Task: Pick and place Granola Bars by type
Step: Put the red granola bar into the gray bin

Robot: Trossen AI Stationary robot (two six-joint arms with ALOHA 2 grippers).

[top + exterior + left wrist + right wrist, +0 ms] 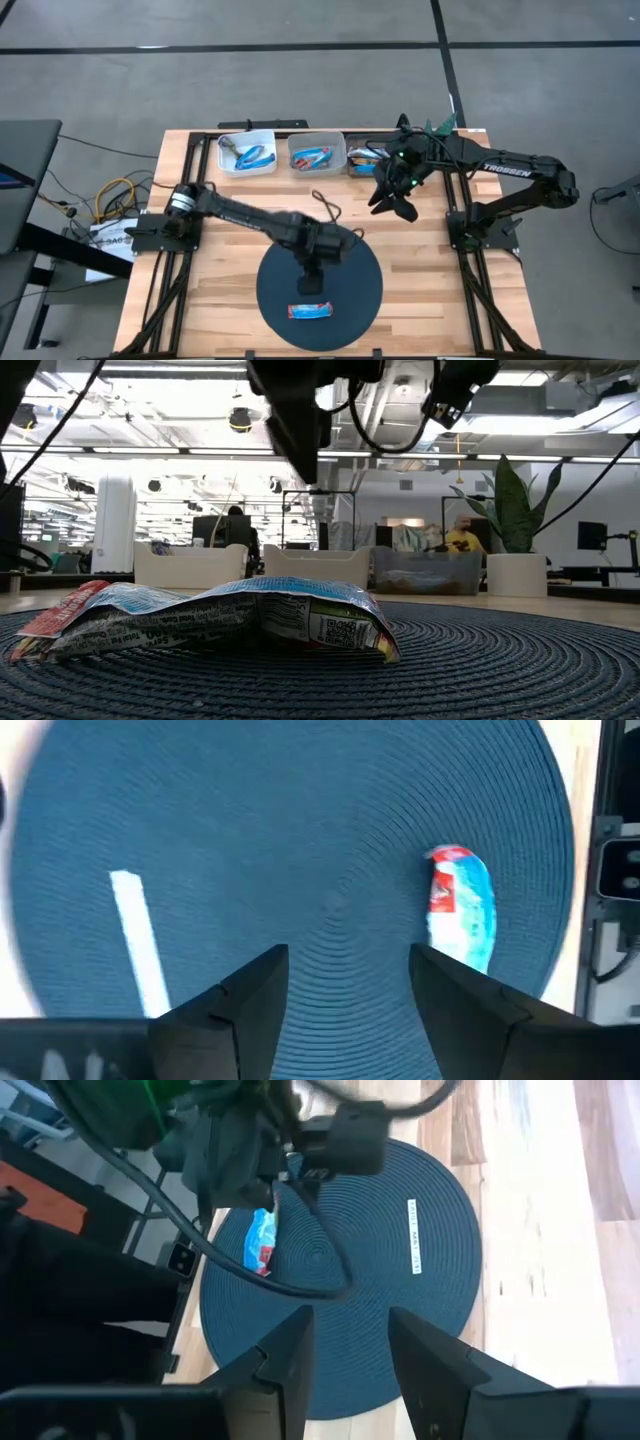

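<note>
One bright blue granola bar with a red end point(309, 311) lies flat on the near part of a round dark blue mat point(362, 268); it also shows in the low view as the granola bar point(210, 620) and in the left wrist view as the granola bar point(462, 910). My left gripper point(313, 284) hovers open above the mat, just far of the bar, its fingers point(255, 985) clear of it. My right gripper point(398, 208) is open in the air near the bins, beyond the mat's far right edge. More bars lie in the bins at the far edge.
Three small bins stand in a row at the table's far edge: a white bin point(247, 152) and a second white bin point(317, 152) with blue bars, and a clear bin point(364, 160). A thin white strip point(140, 952) lies on the mat. Bare wood flanks the mat.
</note>
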